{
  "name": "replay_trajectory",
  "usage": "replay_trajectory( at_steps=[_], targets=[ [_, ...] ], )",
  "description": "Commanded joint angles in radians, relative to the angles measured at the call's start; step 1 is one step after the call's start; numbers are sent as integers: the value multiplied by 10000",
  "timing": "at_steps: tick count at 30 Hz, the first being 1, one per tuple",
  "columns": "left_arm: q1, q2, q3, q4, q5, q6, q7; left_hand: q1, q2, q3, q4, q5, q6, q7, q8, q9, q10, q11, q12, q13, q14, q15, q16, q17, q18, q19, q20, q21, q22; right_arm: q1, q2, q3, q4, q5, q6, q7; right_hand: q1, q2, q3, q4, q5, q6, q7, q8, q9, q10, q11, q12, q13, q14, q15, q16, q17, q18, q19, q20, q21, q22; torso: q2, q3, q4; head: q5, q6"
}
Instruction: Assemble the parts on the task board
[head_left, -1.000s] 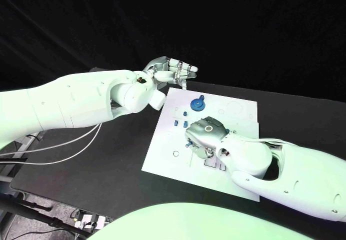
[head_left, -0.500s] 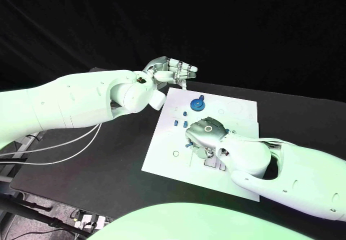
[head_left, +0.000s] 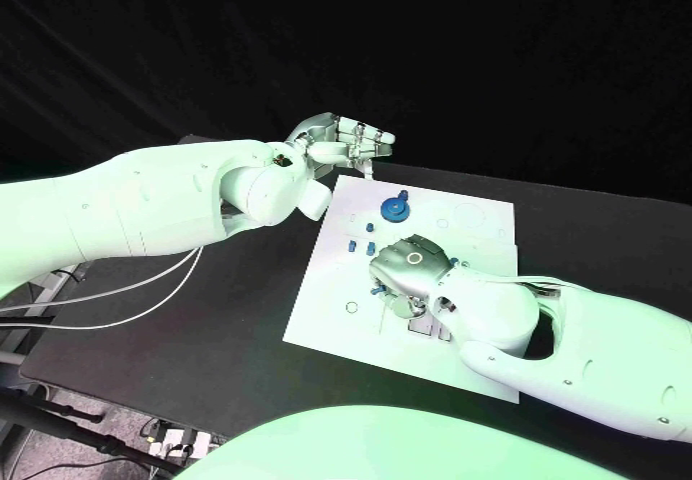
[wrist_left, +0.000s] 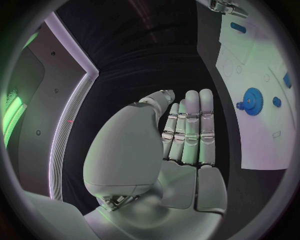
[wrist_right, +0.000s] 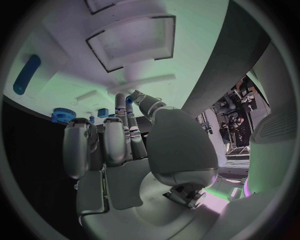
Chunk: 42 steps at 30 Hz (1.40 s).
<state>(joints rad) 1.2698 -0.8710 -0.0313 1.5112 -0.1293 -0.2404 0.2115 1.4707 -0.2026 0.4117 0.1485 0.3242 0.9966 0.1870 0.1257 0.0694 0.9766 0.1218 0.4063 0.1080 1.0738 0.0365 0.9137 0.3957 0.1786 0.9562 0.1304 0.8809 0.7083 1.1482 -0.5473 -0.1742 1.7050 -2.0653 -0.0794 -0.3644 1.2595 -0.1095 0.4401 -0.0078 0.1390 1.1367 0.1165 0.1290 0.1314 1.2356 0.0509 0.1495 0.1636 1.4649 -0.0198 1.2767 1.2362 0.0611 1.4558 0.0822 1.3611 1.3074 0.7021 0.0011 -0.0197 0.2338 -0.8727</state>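
The task board (head_left: 433, 215) lies mid-desk (head_left: 188, 330), blue gear (head_left: 395, 207) seated near its far edge. My right hand (head_left: 411, 268) has crept slightly left over the small parts, pinching a blue peg (wrist_right: 129, 100); insertion seems close. My left hand (head_left: 343, 135) stays flat, holding nothing.

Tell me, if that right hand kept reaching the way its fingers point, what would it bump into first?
Probably the task board under the blue part it's holding. Depth is hard to judge.
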Motion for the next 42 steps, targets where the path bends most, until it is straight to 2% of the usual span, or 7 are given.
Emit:
replay_trajectory(
  at_steps=[1, 20, 24, 32, 42],
  targets=[
    [14, 7, 5, 27, 24, 162, 47, -109, -19, -19, 18, -43, -76, 24, -34, -14, -43, 11, -30, -11, -8, 81, -48, -11, 60, 21, 30, -41, -11, -8, 21, -4, 15, -48, -2, -34, -108, 29, 15, 58, 22, 82, -12, 6, 11, 47, 7, -59, 12, 501, -58, 50, 10, -105, 90, -5, 21, 1362, -4, 3, 3, 17, 1],
    [16, 5, 5, 34, 24, 169, 37, -113, -10, -34, 19, -41, -97, 27, -36, -11, -72, 15, -22, -19, -7, 86, -59, -24, 63, 32, 39, -73, -34, -12, 53, -4, 86, -110, -316, 16, -104, 42, 23, 65, 37, 91, -20, 6, 14, 58, 0, -61, 14, 503, -61, 66, 25, -105, 92, -7, 24, 1365, -7, 5, 2, 3, 1],
    [16, 5, 5, 34, 24, 169, 34, -113, -10, -34, 19, -41, -97, 27, -36, -11, -72, 15, -22, -19, -7, 86, -59, -24, 63, 32, 39, -73, -34, -13, 53, -4, 93, -122, -350, 41, -103, 46, 26, 67, 42, 94, -23, 7, 15, 62, -2, -62, 15, 503, -63, 71, 29, -106, 92, -8, 25, 1367, -5, 8, 2, 42, 1],
    [16, 6, 5, 38, 24, 165, 28, -113, -10, -34, 19, -41, -97, 27, -36, -11, -72, 15, -22, -19, -7, 86, -59, -24, 63, 32, 39, -73, -34, -14, 70, -4, 82, -9, -329, 109, -103, 46, 26, 67, 42, 94, -23, 7, 15, 62, -2, -62, 15, 503, -63, 71, 29, -106, 92, -8, 25, 1367, -1, 4, 1, 51, 1],
    [20, 5, 5, 46, 23, 149, 15, -113, -10, -34, 19, -41, -97, 27, -36, -11, -72, 15, -22, -19, -7, 86, -59, -24, 63, 32, 39, -73, -34, -12, 87, -5, -17, 242, -58, 223, -107, 40, 22, 71, 46, 96, -23, 5, 16, 67, -3, -65, 17, 497, -65, 48, 0, -102, 85, -10, 9, 1359, -7, -3, -1, 61, 1]
  ],
)
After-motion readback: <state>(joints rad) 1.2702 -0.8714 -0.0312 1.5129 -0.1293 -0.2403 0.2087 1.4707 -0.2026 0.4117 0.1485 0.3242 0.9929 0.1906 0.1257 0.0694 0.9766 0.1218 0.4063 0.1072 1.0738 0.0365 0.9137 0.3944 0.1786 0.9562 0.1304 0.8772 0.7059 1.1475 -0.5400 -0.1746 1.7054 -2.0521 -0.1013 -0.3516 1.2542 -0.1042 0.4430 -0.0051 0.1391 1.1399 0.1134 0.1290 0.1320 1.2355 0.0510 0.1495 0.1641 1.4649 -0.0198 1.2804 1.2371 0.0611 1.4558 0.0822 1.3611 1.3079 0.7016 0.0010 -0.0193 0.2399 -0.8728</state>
